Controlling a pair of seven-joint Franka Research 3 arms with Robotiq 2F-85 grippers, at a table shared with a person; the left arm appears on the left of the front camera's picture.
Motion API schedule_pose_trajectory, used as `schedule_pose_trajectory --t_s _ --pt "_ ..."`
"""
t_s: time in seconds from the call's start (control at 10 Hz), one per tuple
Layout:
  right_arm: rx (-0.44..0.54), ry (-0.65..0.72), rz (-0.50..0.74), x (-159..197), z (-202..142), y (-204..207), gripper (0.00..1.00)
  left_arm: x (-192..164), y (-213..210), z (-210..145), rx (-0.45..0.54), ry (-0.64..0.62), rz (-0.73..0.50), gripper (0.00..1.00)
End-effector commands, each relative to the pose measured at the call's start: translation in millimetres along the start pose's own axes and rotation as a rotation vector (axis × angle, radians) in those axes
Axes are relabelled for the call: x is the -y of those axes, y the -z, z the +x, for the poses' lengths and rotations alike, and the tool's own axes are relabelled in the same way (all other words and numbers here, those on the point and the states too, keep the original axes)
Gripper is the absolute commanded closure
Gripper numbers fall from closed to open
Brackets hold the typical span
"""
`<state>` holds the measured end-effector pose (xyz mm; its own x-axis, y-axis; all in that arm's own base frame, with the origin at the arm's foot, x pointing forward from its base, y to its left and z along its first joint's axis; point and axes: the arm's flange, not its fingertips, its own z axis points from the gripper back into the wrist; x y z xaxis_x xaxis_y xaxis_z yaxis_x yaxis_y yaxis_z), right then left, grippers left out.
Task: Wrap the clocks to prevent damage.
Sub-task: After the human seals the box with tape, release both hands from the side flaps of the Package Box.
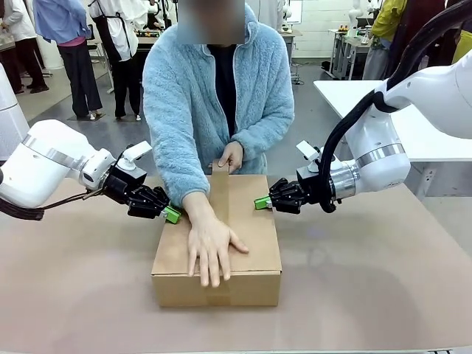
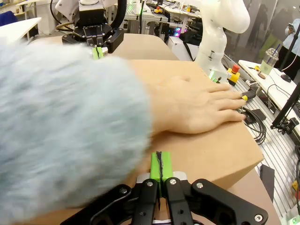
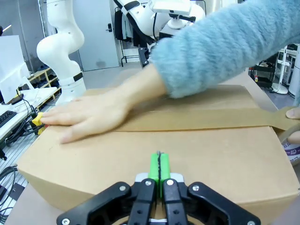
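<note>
A closed brown cardboard box [image 1: 217, 243] sits near the front middle of the tan table [image 1: 74, 295], its top seam covered by a strip of brown tape [image 1: 220, 193] running front to back. A person's hand [image 1: 212, 247] lies flat, fingers spread, on the near part of the lid. The left gripper [image 1: 172, 214] and right gripper [image 1: 261, 203] flank the box, green pads pressed together, jaws fully closed on nothing, tips touching the box's upper side edges. At the far edge, the person's other hand [image 1: 231, 155] holds the tape end. The clocks cannot be seen; whether they lie inside the shut box cannot be told.
</note>
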<state>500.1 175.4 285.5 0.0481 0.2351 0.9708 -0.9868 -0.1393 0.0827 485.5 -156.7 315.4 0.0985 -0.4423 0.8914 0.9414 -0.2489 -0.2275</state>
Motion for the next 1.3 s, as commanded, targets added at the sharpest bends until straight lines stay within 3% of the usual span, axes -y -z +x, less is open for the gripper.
schedule_pose_trajectory --t_s 0.0,1.2 --pt "-0.001 0.008 -0.010 -1.4 -2.2 2.3 0.99 -1.7 2.1 -1.6 -0.001 -0.003 0.013 1.00" --pt "-0.001 0.008 -0.010 -1.4 -2.2 2.3 0.99 -1.7 2.1 -1.6 -0.001 -0.003 0.013 1.00"
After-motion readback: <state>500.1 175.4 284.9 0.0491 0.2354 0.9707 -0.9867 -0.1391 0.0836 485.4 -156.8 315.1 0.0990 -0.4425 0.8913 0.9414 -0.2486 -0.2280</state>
